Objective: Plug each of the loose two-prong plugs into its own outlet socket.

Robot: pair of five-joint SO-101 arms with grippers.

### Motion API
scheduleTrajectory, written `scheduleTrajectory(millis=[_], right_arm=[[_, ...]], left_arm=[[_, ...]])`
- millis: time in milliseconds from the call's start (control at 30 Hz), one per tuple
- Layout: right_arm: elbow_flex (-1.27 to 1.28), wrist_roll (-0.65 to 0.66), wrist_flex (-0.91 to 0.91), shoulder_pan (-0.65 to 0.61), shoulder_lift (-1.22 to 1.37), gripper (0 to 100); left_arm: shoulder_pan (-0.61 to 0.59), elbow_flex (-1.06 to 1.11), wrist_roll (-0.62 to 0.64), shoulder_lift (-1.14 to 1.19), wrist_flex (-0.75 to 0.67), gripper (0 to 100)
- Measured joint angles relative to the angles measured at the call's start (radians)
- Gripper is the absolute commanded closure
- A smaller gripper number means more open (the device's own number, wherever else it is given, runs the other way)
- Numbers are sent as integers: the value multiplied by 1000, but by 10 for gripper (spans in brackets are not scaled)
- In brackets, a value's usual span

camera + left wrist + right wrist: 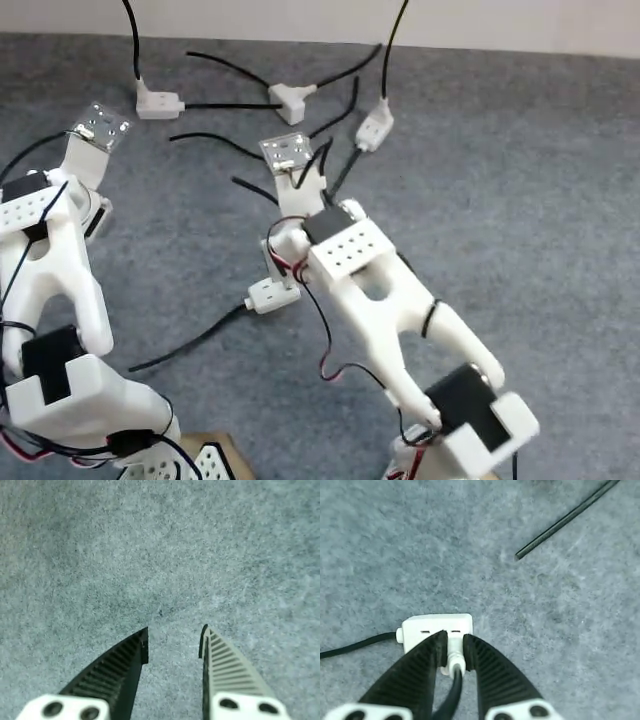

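Pinching white plug (454,664): right gripper (454,639), fingers clamped on its body, I judge to drive the prongs straight. It touches outlet socket (437,626), just below high-view centre; seating depth hidden. Left gripper (172,639): fingers spread over bare carpet (150,555). Upper centre: white cord fittings (290,99), already plugged together.

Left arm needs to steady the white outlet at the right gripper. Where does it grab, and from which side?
Probably the outlet block at its cord end, with fingers across the short width. Come in from the cord side. The right gripper and its plug take up the slotted face, and in the high view the cord end points toward the left arm.
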Motion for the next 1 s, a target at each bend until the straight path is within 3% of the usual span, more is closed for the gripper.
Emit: scheduleTrajectory(millis=[1000], right_arm=[[130, 28, -121, -2, -48, 993]], left_arm=[[0, 0, -37, 0, 34, 818]])
